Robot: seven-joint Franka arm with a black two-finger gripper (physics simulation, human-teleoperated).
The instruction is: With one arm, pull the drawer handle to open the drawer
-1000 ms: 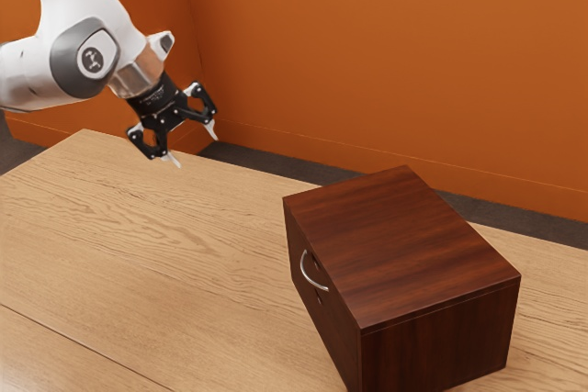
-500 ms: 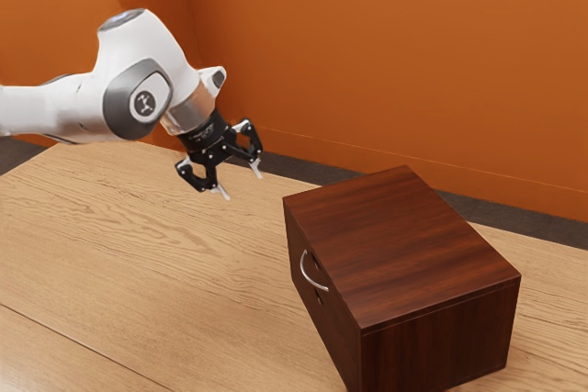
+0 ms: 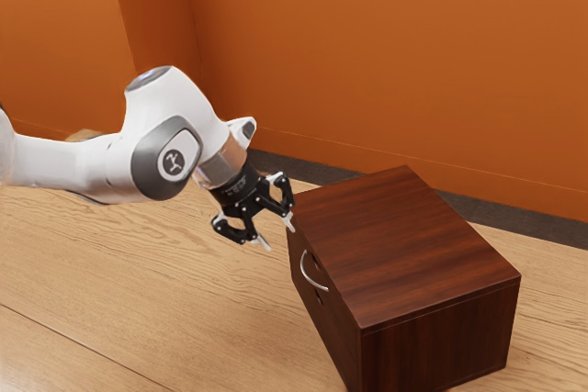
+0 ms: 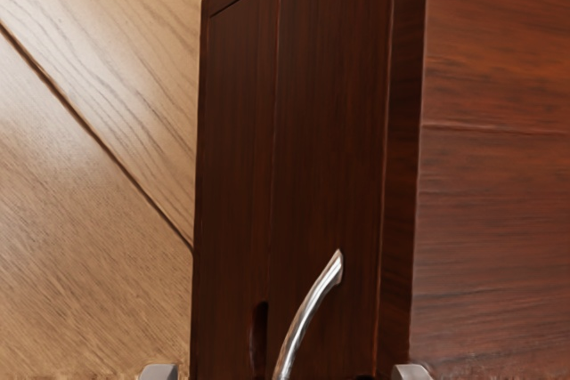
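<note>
A dark wooden drawer box (image 3: 404, 254) stands on the table, its drawer front (image 3: 317, 305) facing the exterior view's left and flush with the box. A curved silver handle (image 3: 310, 273) sits on that front. My black gripper (image 3: 277, 233) hangs open just off the box's upper left corner, above and slightly left of the handle, touching nothing. In the wrist view the drawer front (image 4: 267, 175) stands close ahead, with the silver handle (image 4: 310, 313) running between my two fingertips (image 4: 158, 371).
The light wooden table (image 3: 119, 254) stretches wide to the exterior view's left of the box. Orange walls (image 3: 386, 52) rise behind, with a dark floor strip (image 3: 514, 213) past the table's far edge.
My arm has swung down and to the exterior view's right, bringing the open gripper from high at the upper left to just beside the box's front corner. The box has not moved.
</note>
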